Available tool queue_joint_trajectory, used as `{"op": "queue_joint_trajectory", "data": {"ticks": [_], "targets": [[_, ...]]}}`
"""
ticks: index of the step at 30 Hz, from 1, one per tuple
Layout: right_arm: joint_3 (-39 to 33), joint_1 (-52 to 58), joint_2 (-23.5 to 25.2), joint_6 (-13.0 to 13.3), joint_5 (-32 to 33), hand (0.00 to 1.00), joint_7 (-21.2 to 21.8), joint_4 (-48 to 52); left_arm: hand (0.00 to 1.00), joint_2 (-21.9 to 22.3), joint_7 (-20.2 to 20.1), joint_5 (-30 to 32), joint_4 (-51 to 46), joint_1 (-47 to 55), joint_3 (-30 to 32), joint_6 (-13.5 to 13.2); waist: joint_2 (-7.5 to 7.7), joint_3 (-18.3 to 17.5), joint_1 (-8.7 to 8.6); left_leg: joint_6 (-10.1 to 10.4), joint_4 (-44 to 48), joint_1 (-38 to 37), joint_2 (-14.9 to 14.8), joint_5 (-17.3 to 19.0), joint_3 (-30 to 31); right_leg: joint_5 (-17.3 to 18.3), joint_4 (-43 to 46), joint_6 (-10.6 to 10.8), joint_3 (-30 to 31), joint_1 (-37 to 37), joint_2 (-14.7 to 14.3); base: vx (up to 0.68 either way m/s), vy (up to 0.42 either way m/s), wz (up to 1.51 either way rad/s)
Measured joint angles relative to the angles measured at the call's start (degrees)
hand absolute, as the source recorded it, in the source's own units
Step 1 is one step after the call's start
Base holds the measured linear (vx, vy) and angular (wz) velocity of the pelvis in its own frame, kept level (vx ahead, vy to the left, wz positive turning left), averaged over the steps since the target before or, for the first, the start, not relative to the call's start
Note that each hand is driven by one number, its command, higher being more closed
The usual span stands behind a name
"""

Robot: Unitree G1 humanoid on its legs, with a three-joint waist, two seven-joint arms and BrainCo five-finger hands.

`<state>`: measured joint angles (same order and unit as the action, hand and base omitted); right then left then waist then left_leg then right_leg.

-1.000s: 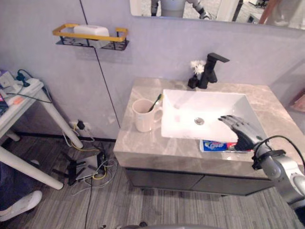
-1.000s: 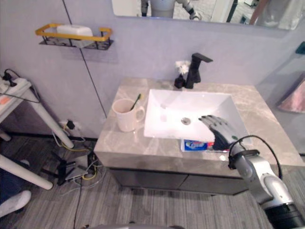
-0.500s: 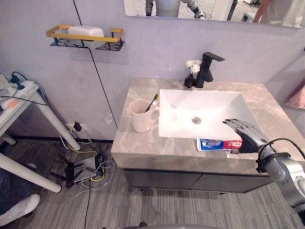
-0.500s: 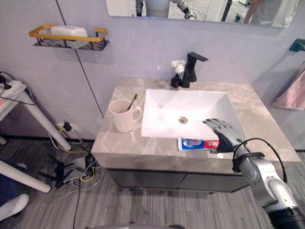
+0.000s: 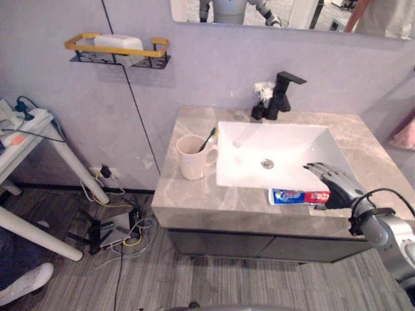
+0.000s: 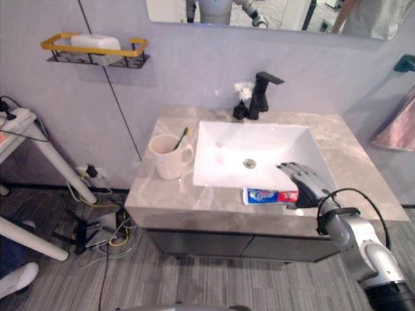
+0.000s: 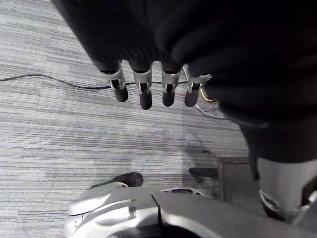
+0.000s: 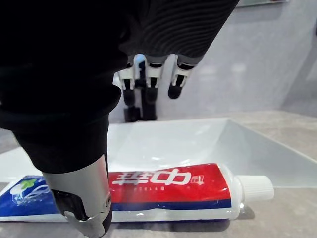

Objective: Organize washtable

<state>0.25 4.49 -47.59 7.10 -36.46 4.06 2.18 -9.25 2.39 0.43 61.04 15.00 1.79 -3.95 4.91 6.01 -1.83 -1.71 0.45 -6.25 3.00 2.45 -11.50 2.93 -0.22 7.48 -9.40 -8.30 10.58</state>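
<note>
Closest in, the left robot hand (image 7: 145,94), hanging over the grey plank floor (image 5: 65,285) with fingers straight and nothing in them.

Next, the right robot hand (image 5: 336,186), low over the front strip of the marble tabletop (image 5: 194,197): fingers straight and loosely spread, thumb apart, nothing gripped. Right beneath that hand, a toothpaste tube (image 8: 168,191), red and blue on white, flat on the tabletop along the front rim of the white sink basin (image 5: 240,162). White cap at the hand's end, blue tail away to the hand's left. Thumb directly in front of the tube in the wrist view; touching or not, impossible to tell.

Past the fingertips, the basin's sloping floor and its drain (image 5: 267,164). Across the basin to the hand's left, a cream mug (image 5: 192,159) upright just beside the basin's rim, a toothbrush (image 5: 211,137) leaning inside. Beyond the basin, against the grey wall, a black faucet (image 5: 283,96) with a small white flower (image 5: 264,90) close at its left.

Under the tabletop, dark cabinet fronts (image 5: 259,245). Above the faucet, a mirror (image 5: 292,11). High and far to the hand's left, a yellow-railed wall shelf (image 5: 117,46) with a white block (image 5: 118,40) on it. To the hand's right, a pink towel (image 6: 392,133). Low on the far left, a tangle of cables (image 5: 123,230) by the wall, a white side table (image 5: 45,123) and a white shoe (image 5: 26,283).
</note>
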Motion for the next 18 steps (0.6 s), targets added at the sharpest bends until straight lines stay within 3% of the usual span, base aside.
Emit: {"op": "queue_joint_trajectory", "data": {"ticks": [10, 11, 18], "targets": [[2.55, -0.41, 0.61, -0.81, 0.58, 0.0, -0.12, -2.57, 0.0, -0.75, 0.04, -0.88, -1.57, 0.09, -0.04, -0.1, 1.55, 2.1, 1.22, -0.18, -0.23, 0.01, 0.06, -0.12, 0.1, 0.0, -0.03, 0.0, -0.11, 0.01, 0.0, 0.0, 0.0, 0.0], [2.54, -1.34, 1.11, -0.92, 1.09, 1.0, -0.2, -2.69, 0.0, -0.87, 0.11, -0.91, -1.98, 0.1, -0.04, -0.11, 1.7, 2.63, 1.11, -0.24, -0.36, 0.01, 0.09, -0.18, 0.16, 0.0, -0.03, 0.0, -0.15, 0.03, 0.01, 0.0, 0.0, 0.0], [2.67, -2.36, 1.34, -0.78, 2.37, 1.0, -0.11, -2.98, 0.0, -1.66, 0.15, -1.06, -2.09, -0.05, -0.05, -0.33, 2.55, 4.68, 1.16, -0.22, -0.56, 0.04, 0.04, -0.28, 0.23, 0.0, 0.0, -0.01, -0.22, 0.09, -0.1, 0.0, 0.0, 0.0]]}}
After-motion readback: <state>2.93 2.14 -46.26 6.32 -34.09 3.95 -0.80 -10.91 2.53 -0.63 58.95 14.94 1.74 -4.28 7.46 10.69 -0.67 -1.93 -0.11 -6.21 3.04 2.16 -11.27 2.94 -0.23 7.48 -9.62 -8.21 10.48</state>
